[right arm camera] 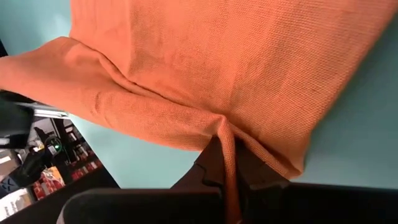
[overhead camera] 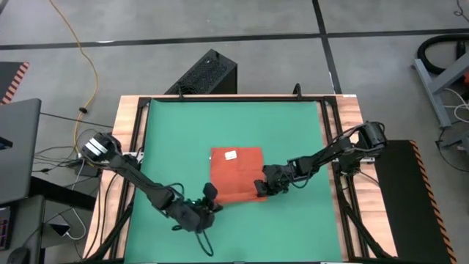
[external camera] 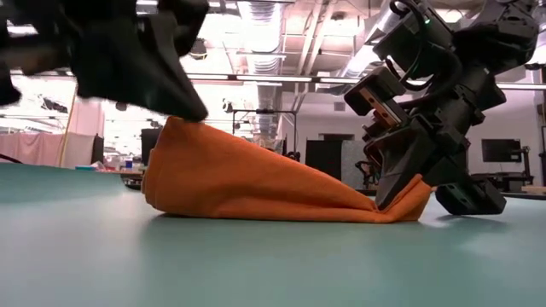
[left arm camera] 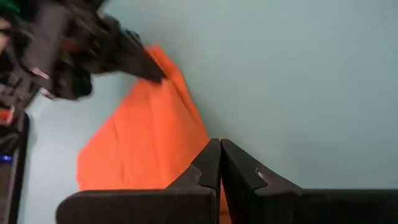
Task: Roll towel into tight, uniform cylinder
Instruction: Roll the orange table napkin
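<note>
My right gripper [overhead camera: 261, 185] pinches the towel [overhead camera: 236, 170] at its five-o'clock corner and my left gripper [overhead camera: 210, 196] clamps its seven-o'clock corner, so the cloth lies toward twelve o'clock on the green mat [overhead camera: 293, 132].

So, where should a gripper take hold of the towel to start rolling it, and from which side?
Probably the two near corners of the towel, approached from the front edge of the mat. That edge is free and already lifts off it. The left gripper and right gripper each pinch a corner there, ready to roll toward the tag.
</note>
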Motion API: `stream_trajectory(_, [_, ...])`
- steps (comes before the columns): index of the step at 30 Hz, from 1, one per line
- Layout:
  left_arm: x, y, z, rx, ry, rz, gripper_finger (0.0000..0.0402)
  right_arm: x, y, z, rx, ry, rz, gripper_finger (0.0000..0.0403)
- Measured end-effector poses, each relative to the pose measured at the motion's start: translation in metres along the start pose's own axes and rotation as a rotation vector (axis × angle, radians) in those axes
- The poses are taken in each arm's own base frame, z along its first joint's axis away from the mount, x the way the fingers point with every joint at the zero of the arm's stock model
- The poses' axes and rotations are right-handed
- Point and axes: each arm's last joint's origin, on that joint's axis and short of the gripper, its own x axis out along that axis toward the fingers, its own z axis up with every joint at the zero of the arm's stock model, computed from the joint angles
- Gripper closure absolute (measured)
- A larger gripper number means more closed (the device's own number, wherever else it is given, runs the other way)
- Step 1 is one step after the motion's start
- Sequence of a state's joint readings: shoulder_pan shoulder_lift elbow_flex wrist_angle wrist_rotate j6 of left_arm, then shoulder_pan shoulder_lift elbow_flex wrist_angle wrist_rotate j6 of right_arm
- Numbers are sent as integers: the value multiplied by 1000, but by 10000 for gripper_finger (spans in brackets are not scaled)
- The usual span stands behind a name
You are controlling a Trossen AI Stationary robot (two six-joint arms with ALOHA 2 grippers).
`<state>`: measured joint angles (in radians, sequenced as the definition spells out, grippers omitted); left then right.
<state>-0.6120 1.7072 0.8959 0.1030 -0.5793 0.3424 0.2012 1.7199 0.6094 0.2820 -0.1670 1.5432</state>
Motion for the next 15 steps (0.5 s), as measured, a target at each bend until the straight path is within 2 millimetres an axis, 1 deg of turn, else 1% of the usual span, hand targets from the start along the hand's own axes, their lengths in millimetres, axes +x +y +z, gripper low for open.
stream_trajectory(3, [13,-9,-6,26,73,20,402,0,0,0,-2,-4,0,387])
stream_trajectory(6, [20,-10,-14,14,131,74,402,0,0,-2,-8,-1,0,387])
stream_trajectory(10, [23,-5,-17,-40,149,101,402,1,0,-4,-14,1,-1,387])
stream_trajectory(15, [19,-1,-13,-7,134,127,402,1,0,-5,-19,0,-1,387])
